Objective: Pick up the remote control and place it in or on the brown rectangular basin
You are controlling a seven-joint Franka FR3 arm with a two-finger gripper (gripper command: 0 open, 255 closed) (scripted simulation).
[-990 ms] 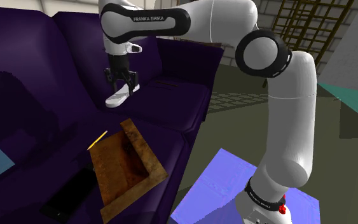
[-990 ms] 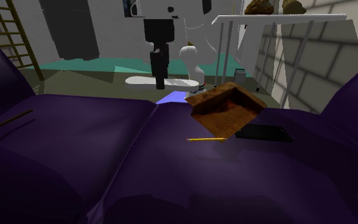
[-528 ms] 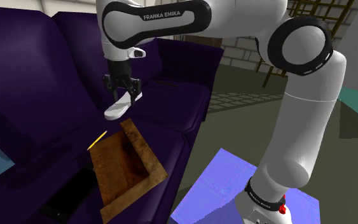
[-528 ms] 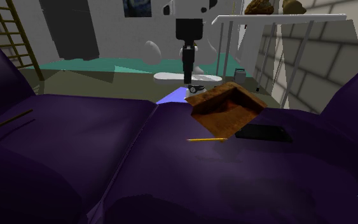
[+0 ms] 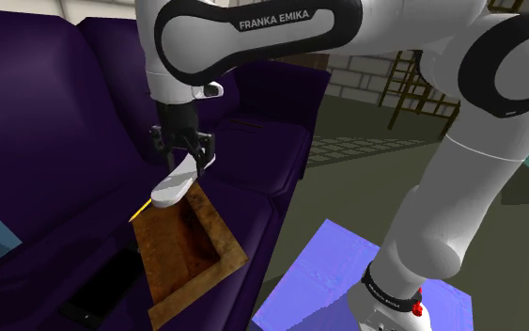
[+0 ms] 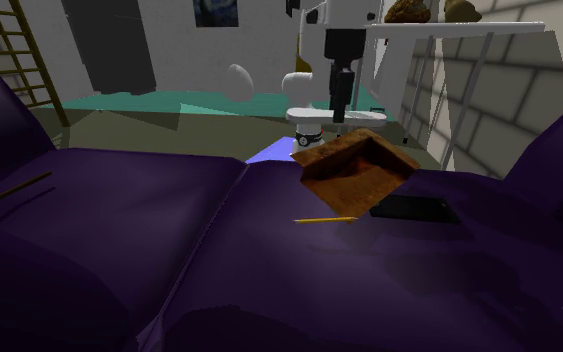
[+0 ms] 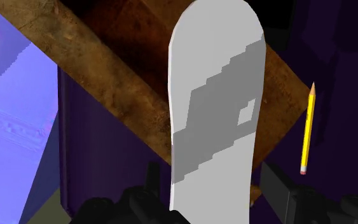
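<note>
In the shoulder view, the black claw (image 5: 185, 162) is closed on a white remote (image 5: 173, 186), held tilted in the air just above the far end of the brown basin (image 5: 217, 224), which lies on the purple sofa (image 5: 55, 113). A yellow pencil (image 5: 143, 207) lies left of the basin, with a flat black slab (image 5: 102, 287) nearer.

In the second exterior view, the claw (image 6: 339, 112) holds the remote (image 6: 309, 115) level over the basin's far edge (image 6: 344, 175); the pencil (image 6: 326, 218) and slab (image 6: 414, 209) lie nearer.

In the wrist view, both fingers (image 7: 279, 188) clasp the remote (image 7: 215, 114), with the basin (image 7: 101, 57) beneath it and the pencil (image 7: 307, 127) beside
</note>
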